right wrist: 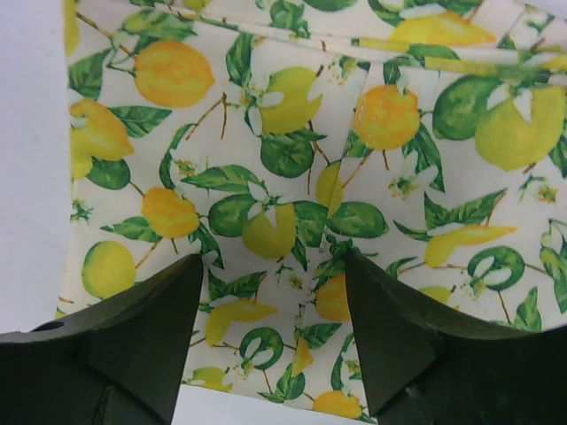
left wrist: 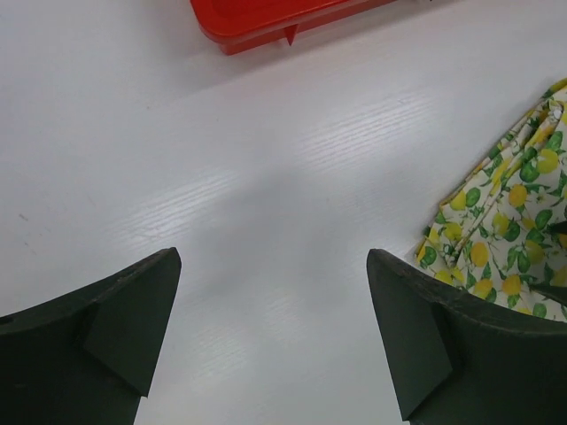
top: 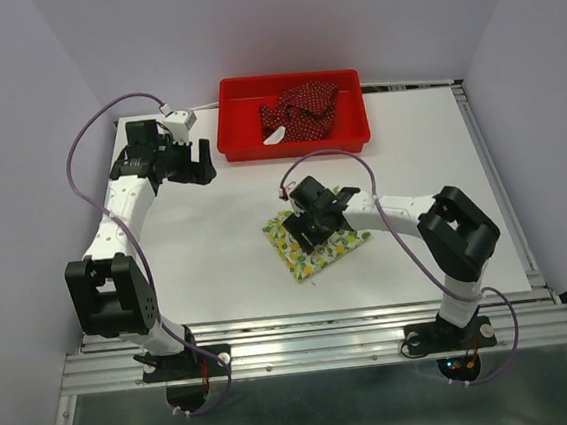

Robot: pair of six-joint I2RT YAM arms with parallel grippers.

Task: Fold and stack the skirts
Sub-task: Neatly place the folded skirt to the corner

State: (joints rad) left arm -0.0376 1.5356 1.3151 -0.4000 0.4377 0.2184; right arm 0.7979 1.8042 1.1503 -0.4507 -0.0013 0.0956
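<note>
The cream skirt with lemons (top: 306,259) lies folded flat on the white table, right of centre. My right gripper (top: 312,222) hovers right over it, jaws apart. In the right wrist view the lemon skirt (right wrist: 292,133) fills the frame and lies flat under the right gripper (right wrist: 275,257), with no cloth between the fingers. The dark red dotted skirt (top: 301,110) lies crumpled in the red tray (top: 293,149). My left gripper (top: 197,166) is at the back left, wide open over bare table. The left wrist view shows the left gripper (left wrist: 273,257) empty, with the lemon skirt (left wrist: 505,239) to its right.
The red tray (left wrist: 266,22) stands at the back of the table, just right of my left gripper. Purple cables loop above both arms. The table's metal frame edge runs along the right and front sides.
</note>
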